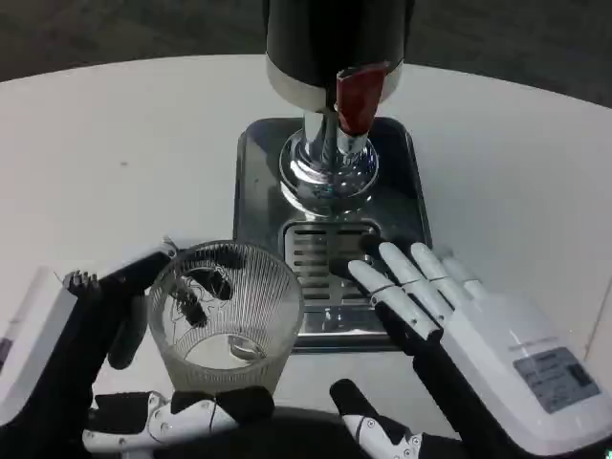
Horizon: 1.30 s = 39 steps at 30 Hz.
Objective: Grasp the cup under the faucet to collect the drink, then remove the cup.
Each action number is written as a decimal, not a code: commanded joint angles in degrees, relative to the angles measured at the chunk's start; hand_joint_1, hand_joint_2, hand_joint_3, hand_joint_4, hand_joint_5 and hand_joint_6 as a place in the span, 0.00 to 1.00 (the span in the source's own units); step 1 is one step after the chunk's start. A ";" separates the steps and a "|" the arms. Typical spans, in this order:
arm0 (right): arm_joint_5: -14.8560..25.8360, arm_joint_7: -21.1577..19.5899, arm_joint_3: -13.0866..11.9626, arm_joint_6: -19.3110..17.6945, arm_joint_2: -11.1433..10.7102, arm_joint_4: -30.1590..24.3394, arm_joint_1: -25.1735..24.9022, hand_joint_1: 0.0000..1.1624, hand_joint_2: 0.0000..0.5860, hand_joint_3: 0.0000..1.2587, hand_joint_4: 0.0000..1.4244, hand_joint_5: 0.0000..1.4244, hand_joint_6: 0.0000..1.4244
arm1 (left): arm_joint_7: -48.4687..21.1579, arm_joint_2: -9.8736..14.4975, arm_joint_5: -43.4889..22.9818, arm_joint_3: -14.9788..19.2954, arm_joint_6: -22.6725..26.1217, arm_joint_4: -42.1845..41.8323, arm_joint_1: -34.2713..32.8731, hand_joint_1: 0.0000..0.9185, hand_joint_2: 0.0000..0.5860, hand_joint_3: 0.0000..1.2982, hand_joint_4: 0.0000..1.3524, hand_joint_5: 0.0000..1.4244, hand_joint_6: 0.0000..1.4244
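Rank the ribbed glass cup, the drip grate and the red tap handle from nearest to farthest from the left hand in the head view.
1. Ribbed glass cup: held in the left hand, front left.
2. Drip grate: just right of the cup, on the steel base.
3. Red tap handle: farthest, up on the dispenser.

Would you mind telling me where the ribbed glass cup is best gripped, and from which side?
Around its ribbed side wall, from the robot's left, probably as the left hand does: the cup stands upright with its mouth open, and the dispenser base and right hand crowd its right.
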 commanded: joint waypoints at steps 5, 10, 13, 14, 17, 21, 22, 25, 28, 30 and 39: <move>-0.38 0.83 0.21 -0.01 1.10 0.08 -0.61 0.33 0.77 0.09 0.01 0.00 0.00 | 1.21 -1.22 0.27 0.41 0.29 -0.76 0.11 0.55 0.21 0.72 0.79 0.89 0.98; -0.76 1.10 0.10 0.14 1.26 -0.11 -0.49 0.33 0.77 0.09 0.02 0.00 0.00 | 2.42 -1.41 1.89 1.05 0.77 1.05 -1.60 0.55 0.21 0.72 0.79 0.89 0.98; -1.12 1.01 0.19 0.22 1.60 -0.49 0.34 0.33 0.77 0.10 0.02 0.00 0.00 | 3.53 -1.45 3.42 1.25 1.21 2.48 -3.42 0.55 0.21 0.72 0.79 0.89 0.98; -1.35 0.98 0.26 0.33 1.81 -0.61 0.78 0.33 0.78 0.10 0.02 0.00 0.00 | 4.22 -1.48 4.25 1.25 1.46 3.43 -4.47 0.55 0.21 0.72 0.79 0.89 0.98; -1.93 0.71 0.32 0.39 2.34 -0.97 1.92 0.34 0.78 0.10 0.02 0.00 0.00 | 6.46 -1.56 6.61 0.82 2.29 6.69 -7.79 0.55 0.21 0.72 0.79 0.89 0.98; -2.33 0.44 0.21 0.17 2.84 -1.34 2.89 0.34 0.78 0.10 0.02 0.00 0.00 | 9.32 -1.73 9.35 -0.55 3.04 11.04 -12.03 0.55 0.21 0.72 0.79 0.89 0.98; -2.42 0.42 0.15 0.10 2.92 -1.44 3.03 0.34 0.78 0.10 0.02 0.00 0.00 | 9.86 -1.66 9.78 -0.81 3.06 11.69 -12.64 0.55 0.21 0.72 0.79 0.89 0.98; -2.51 0.51 -0.30 0.02 3.15 -1.98 3.56 0.35 0.78 0.10 0.02 0.00 0.00 | 12.15 -1.54 11.50 -1.87 3.48 15.30 -15.87 0.55 0.21 0.72 0.79 0.89 0.98; -2.51 0.55 -0.66 -0.08 3.32 -2.48 4.23 0.35 0.78 0.10 0.02 0.00 0.00 | 13.36 -1.95 10.38 -2.91 4.44 19.78 -18.83 0.55 0.21 0.72 0.79 0.89 0.98; -2.53 0.54 -0.77 -0.12 3.41 -2.68 4.55 0.35 0.78 0.10 0.02 0.00 0.00 | 14.84 -1.11 11.55 -3.79 3.60 23.56 -21.33 0.55 0.21 0.72 0.79 0.88 0.98; -2.80 0.36 -0.73 0.12 4.23 -3.34 6.12 0.36 0.79 0.10 0.03 0.00 0.00 | 21.81 0.99 15.22 -8.30 2.08 37.76 -31.54 0.56 0.20 0.72 0.79 0.89 0.98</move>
